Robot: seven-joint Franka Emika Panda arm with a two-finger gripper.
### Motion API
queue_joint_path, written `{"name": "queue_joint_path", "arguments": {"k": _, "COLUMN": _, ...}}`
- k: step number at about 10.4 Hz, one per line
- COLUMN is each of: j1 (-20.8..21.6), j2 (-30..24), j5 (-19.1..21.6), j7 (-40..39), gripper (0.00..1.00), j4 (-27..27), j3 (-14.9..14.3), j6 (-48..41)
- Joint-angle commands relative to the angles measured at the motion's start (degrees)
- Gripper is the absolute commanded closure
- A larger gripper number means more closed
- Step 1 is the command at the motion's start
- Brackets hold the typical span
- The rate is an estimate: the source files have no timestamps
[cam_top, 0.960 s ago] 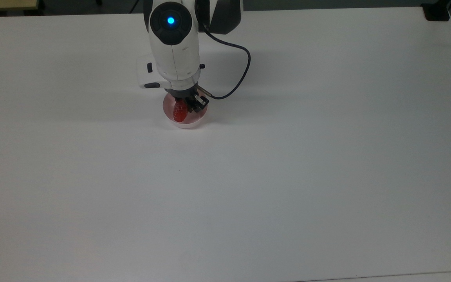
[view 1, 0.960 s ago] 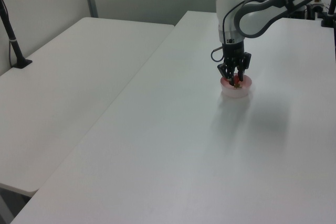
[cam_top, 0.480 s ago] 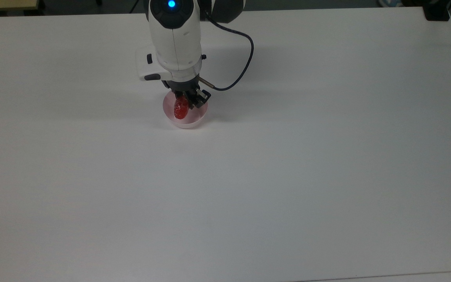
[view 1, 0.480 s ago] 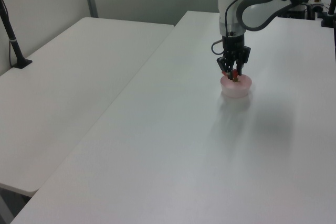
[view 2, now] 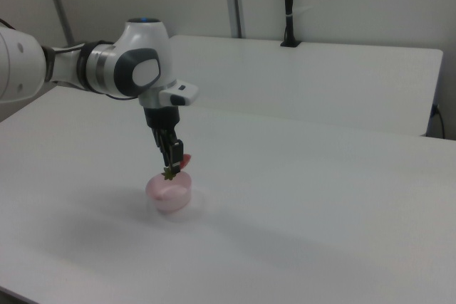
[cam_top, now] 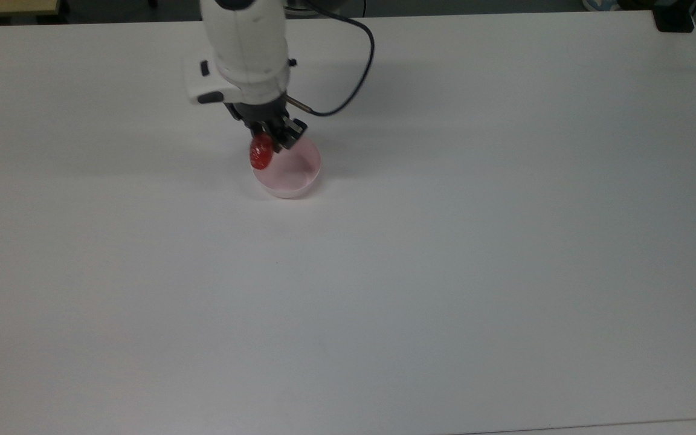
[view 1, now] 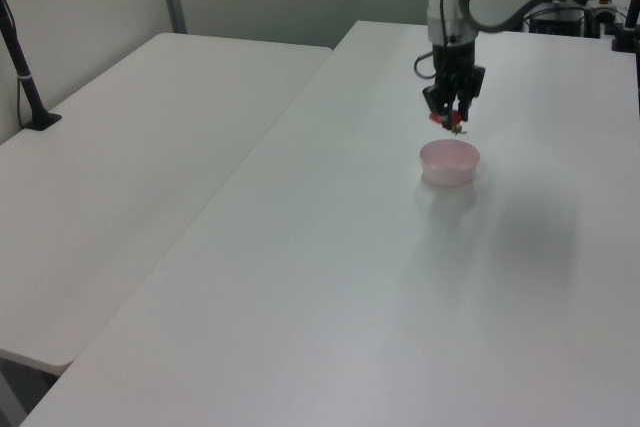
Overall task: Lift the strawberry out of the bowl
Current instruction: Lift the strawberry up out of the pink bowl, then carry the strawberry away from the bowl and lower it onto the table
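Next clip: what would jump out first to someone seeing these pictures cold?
The red strawberry pinched in the claw, hanging above the far-left rim of the pale pink bowl in the top view; the right view shows it clear of the bowl. The bowl sits alone on the broad white table, with nothing left inside it.

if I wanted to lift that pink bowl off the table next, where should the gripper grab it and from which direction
Probably the rim, from straight above. The bowl sits upright and empty on the table, its low smooth wall too wide to span, so one finger inside and one outside should pinch the wall. Its near side in the top view looks freest: the gripper, holding the strawberry, hangs above the far edge.
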Motion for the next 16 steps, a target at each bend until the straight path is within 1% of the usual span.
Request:
{"name": "queue_joint_path", "arguments": {"k": 1, "j1": -5.68, "j2": -4.13, "j5": 1.26, "j7": -12.74, "gripper": 0.84, "j4": -0.41, "j3": 0.34, "j6": -6.36}}
{"name": "queue_joint_path", "arguments": {"k": 3, "j1": -9.64, "j2": -4.05, "j5": 1.08, "j7": -25.83, "gripper": 0.84, "j4": -0.41, "j3": 0.25, "j6": -8.75}}
{"name": "queue_joint_path", "arguments": {"k": 6, "j1": -15.79, "j2": -2.39, "j5": 0.29, "j7": -38.68, "gripper": 0.84, "j4": -0.41, "j3": 0.16, "j6": -8.23}}
{"name": "queue_joint_path", "arguments": {"k": 7, "j1": -17.12, "j2": -1.34, "j5": -0.06, "j7": -41.85, "gripper": 0.84, "j4": -0.41, "j3": 0.07, "j6": -7.71}}
{"name": "queue_joint_path", "arguments": {"k": 10, "j1": -18.88, "j2": 2.97, "j5": -3.04, "j7": -42.59, "gripper": 0.84, "j4": -0.76, "j3": -0.02, "j6": -1.48}}
{"name": "queue_joint_path", "arguments": {"k": 13, "j1": -19.77, "j2": 6.14, "j5": -3.05, "j7": -42.59, "gripper": 0.82, "j4": -0.76, "j3": -0.02, "j6": 3.45}}
{"name": "queue_joint_path", "arguments": {"k": 14, "j1": -19.77, "j2": 6.75, "j5": -3.05, "j7": -42.5, "gripper": 0.78, "j4": -0.59, "j3": -0.02, "j6": 4.24}}
{"name": "queue_joint_path", "arguments": {"k": 15, "j1": -19.85, "j2": 7.02, "j5": -3.05, "j7": -42.59, "gripper": 0.6, "j4": -0.5, "j3": -0.02, "j6": 4.25}}
{"name": "queue_joint_path", "arguments": {"k": 16, "j1": -20.03, "j2": 7.11, "j5": -3.05, "j7": -42.59, "gripper": 0.3, "j4": -0.5, "j3": -0.02, "j6": 4.25}}
